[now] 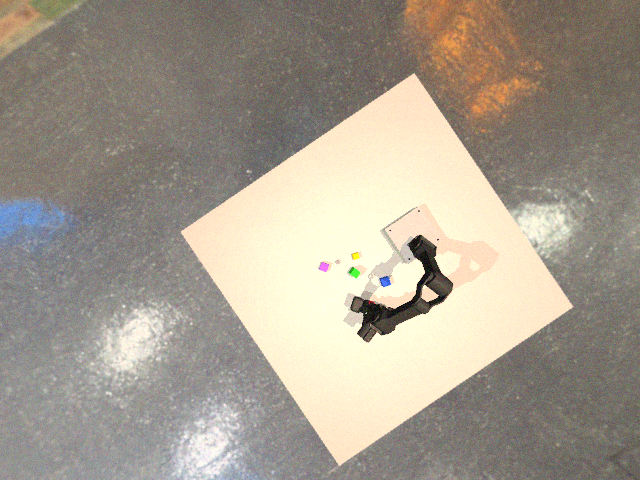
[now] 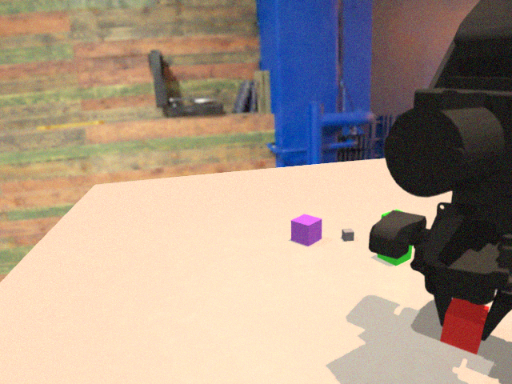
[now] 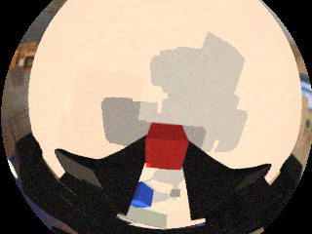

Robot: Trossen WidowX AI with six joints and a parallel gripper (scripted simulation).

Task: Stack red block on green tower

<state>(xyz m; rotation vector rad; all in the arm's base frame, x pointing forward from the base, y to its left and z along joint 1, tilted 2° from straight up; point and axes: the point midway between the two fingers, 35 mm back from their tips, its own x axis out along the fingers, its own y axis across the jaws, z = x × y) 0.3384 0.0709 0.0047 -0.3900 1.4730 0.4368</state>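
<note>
The red block (image 2: pixel 461 330) (image 3: pixel 167 153) is between the two black fingers, at the lower right in the exterior view; only a sliver shows in the top view (image 1: pixel 371 302). My gripper (image 2: pixel 462 326) (image 3: pixel 165 139) is shut on it, with a finger against each side. The block appears to be at table level. The green tower (image 1: pixel 354 272) (image 2: pixel 394 259) stands upright, apart from the gripper. In the exterior view, part of the gripper hides its middle. It does not show in the wrist view.
A blue block (image 1: pixel 385 281) (image 3: pixel 142 195) lies between the arm and the green tower. A yellow block (image 1: pixel 355 255) and a purple block (image 1: pixel 324 266) (image 2: pixel 306 230) are beyond the tower. A small grey cube (image 2: pixel 347 234) lies near the purple block. The arm's base plate (image 1: pixel 413 222) is farther back.
</note>
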